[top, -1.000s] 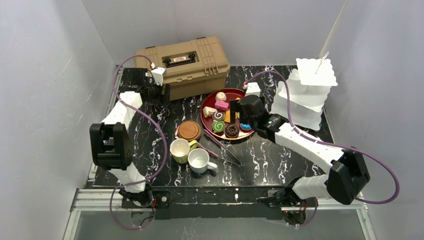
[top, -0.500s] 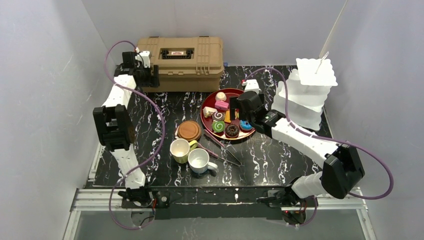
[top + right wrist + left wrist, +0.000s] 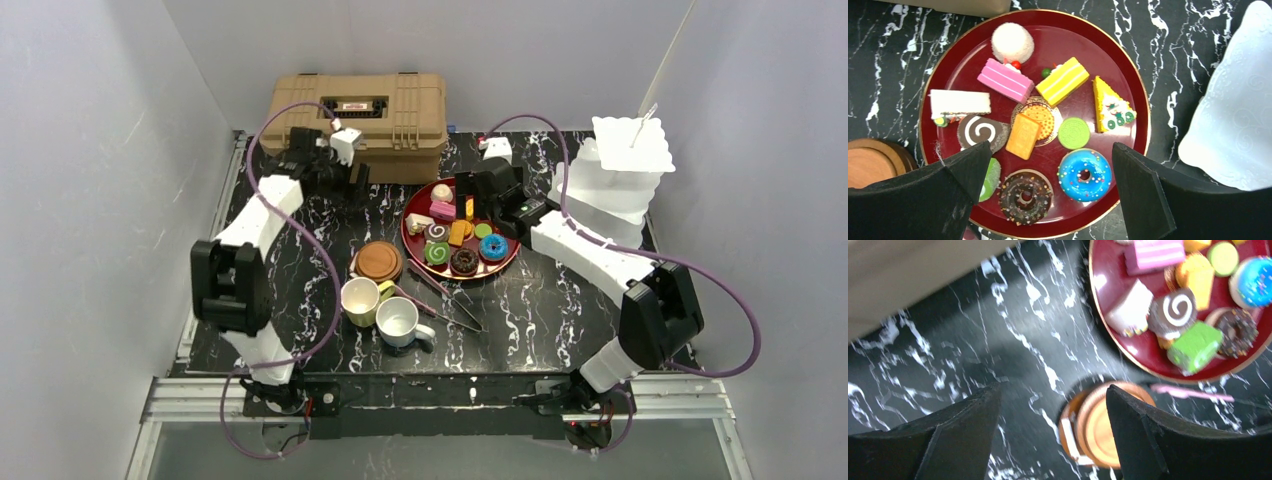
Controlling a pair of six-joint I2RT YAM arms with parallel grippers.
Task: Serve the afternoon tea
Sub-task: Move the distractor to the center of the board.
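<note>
Black, white-veined tabletop (image 3: 520,320) carries everything. At the left, the left hand (image 3: 347,180) hangs just in front of the tan toolbox (image 3: 355,105), fingers well apart and holding nothing. Its own camera looks down on the stack of brown coasters (image 3: 1100,425), which lies partly hidden behind the finger on the right. If the coasters are its target, which is my guess, it should move across and down, centre the stack between the fingers and lift only the top one.

Nearer the arms, the pale yellow mug (image 3: 358,300) and the white mug (image 3: 400,322) stand close together, with the metal tongs (image 3: 445,295) lying just to their right. Next comes the red plate (image 3: 1143,100) of toy pastries, none of them served yet. The right hand (image 3: 1050,150) hovers over it, fingers spread wide and empty. For a clean lift it should choose a piece with room around it — the blue donut (image 3: 1084,175), say — and close on it without nudging its neighbours. At the far right is the white tiered stand (image 3: 620,180), presumably where the pastries go.

Only the top view shows the mugs, all of the tongs and the whole stand. Only the right wrist view shows every pastry apart — the triangular slice (image 3: 1110,107) is one the arm covers from above. The left wrist view is blurred.
</note>
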